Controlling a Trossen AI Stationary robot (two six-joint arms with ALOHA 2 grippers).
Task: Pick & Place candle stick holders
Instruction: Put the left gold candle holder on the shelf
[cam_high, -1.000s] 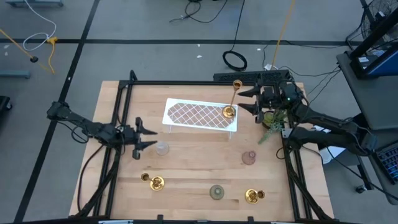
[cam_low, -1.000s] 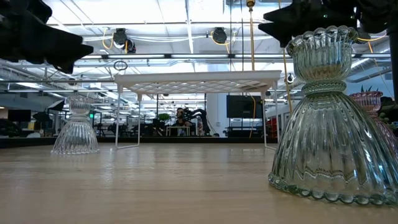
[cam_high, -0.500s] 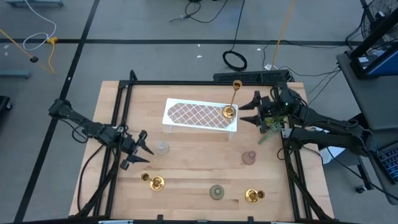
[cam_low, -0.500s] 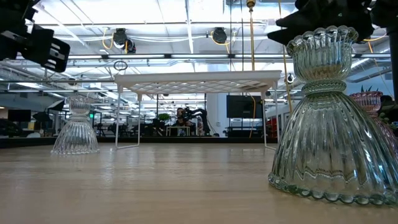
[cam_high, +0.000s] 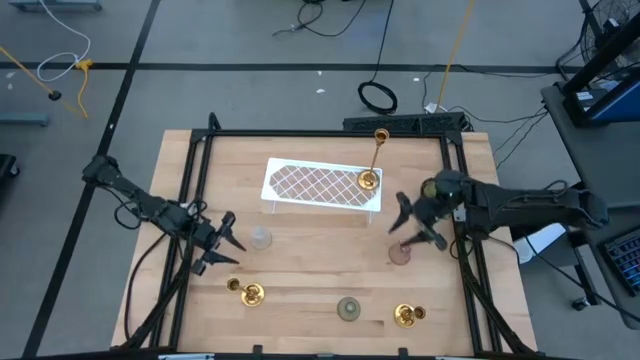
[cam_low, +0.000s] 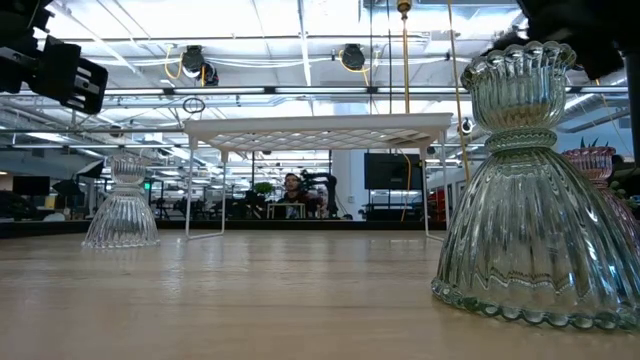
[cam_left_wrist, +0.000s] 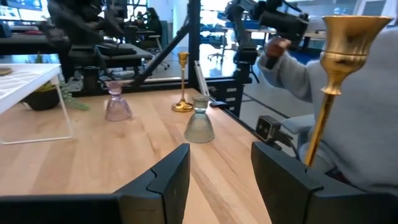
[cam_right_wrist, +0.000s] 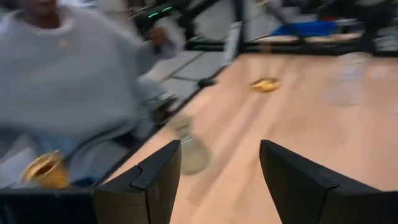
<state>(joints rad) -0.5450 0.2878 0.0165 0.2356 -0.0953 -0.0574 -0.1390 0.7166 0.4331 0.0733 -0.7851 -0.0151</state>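
We see the right gripper (cam_high: 410, 226), jaws spread, just above the pink holder (cam_high: 400, 253) at lower right; a careless descent could topple it.

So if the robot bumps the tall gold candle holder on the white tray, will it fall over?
Probably, yes. The tall gold candle holder has a long slim stem on a small round base, so a sideways bump would likely tip it. It stands at the white tray's end, so it might drop off. Its shiny metal looks slippery.
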